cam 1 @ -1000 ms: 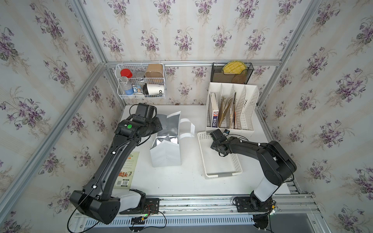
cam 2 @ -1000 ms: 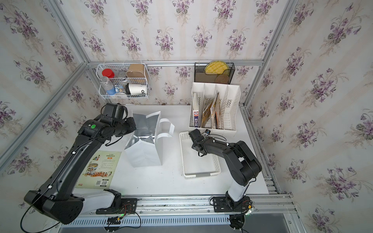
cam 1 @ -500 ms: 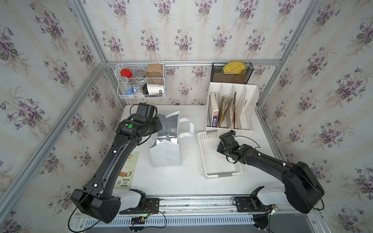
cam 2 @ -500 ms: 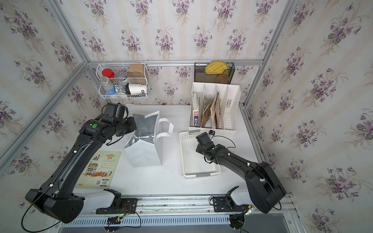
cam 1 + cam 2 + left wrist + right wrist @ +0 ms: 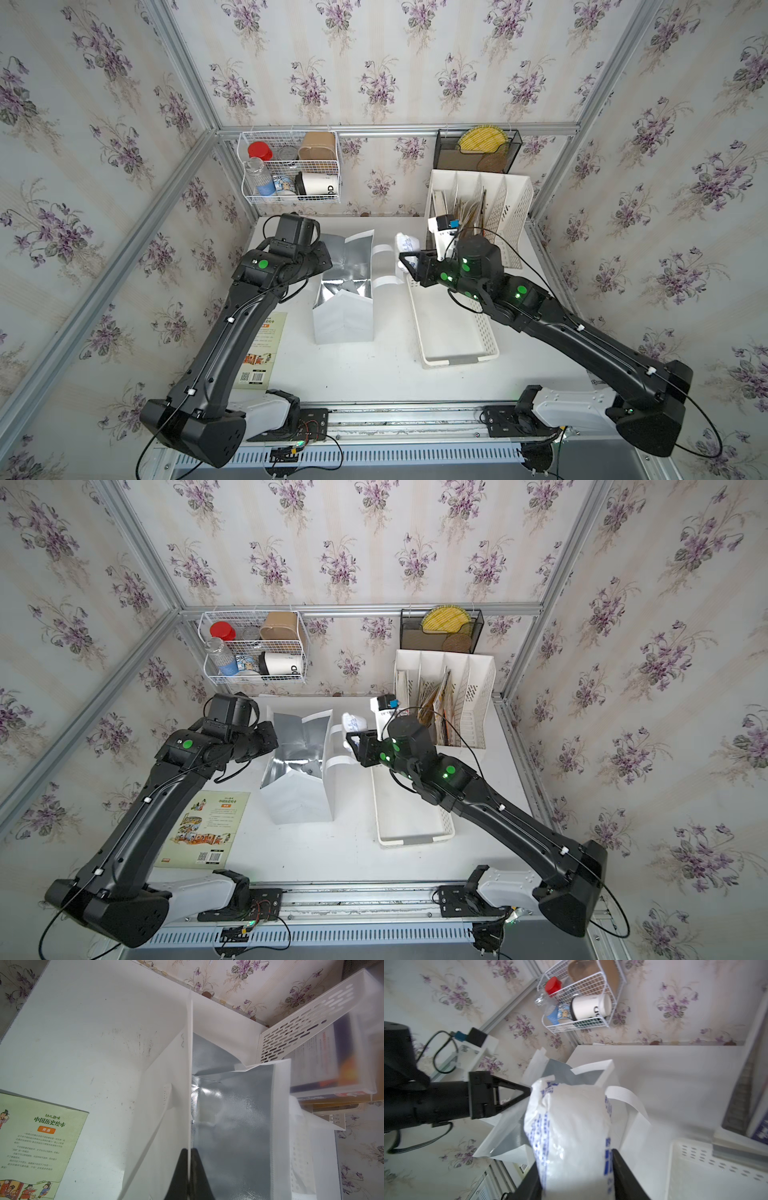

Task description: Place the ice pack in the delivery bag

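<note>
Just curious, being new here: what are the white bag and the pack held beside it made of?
The bag: apparently matte white fabric outside; shiny, creased silver foil lining that glints inside. The ice pack: probably soft glossy plastic film, blue-printed, bulging around a whitish filling.

1. I see a white fabric delivery bag (image 5: pixel 343 322), lined in shiny silver foil.
2. The soft plastic ice pack (image 5: pixel 571 1126) is white with blue print.
3. At the bag's three o'clock is a white perforated plastic basket (image 5: pixel 457 358).
4. At its eight o'clock is a pale green paper booklet (image 5: pixel 203 829) with an orange label.
5. The cream striped wallpaper (image 5: pixel 374 62) has purple flower sprigs.
</note>
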